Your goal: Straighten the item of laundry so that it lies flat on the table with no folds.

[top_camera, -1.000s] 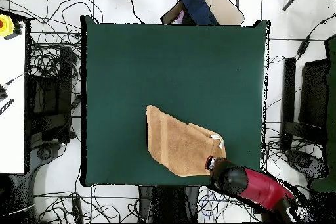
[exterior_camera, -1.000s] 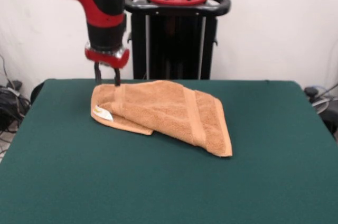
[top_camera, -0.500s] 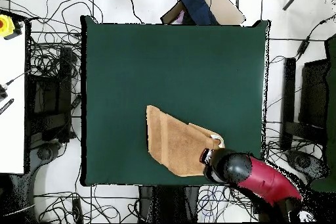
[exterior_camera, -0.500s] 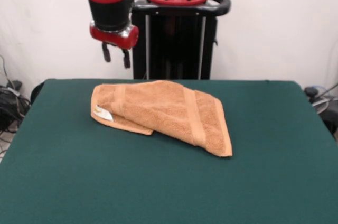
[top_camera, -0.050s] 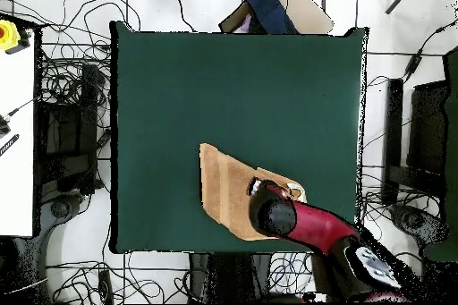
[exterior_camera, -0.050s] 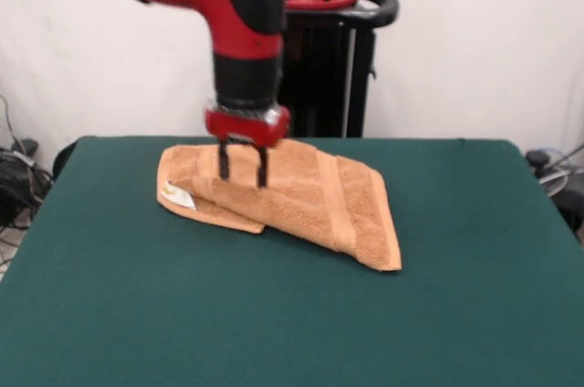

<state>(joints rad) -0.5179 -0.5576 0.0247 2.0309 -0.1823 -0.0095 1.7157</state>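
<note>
Orange-tan towel (exterior_camera, -0.050s: 292,193) lying folded on the green tabletop (exterior_camera, -0.050s: 274,314), with one layer doubled over another and a lower layer showing along its left side in the front view. Woven bands cross the cloth near two of its edges. A small white tag (exterior_camera, -0.050s: 177,195) sits at the towel's left end in the front view; a trace of yellow shows on it, but no writing can be read. In the overhead view the towel (top_camera, -0.050s: 228,194) lies close to the tabletop's bottom edge, right of that edge's middle, well apart from the other three edges.

The gripper (exterior_camera, -0.050s: 243,166) hangs directly over the left part of the towel in the front view, its two dark fingers (exterior_camera, -0.050s: 224,161) pointing down, spread apart with nothing between them, tips at or just above the cloth; contact cannot be judged. The red and black arm (top_camera, -0.050s: 304,225) covers the towel's right portion in the overhead view.

Beyond the tabletop: tangled cables (top_camera, -0.050s: 67,87) on the floor, a dark blue object (top_camera, -0.050s: 268,6) past the top edge, and a yellow device (top_camera, -0.050s: 9,35) at upper left.
</note>
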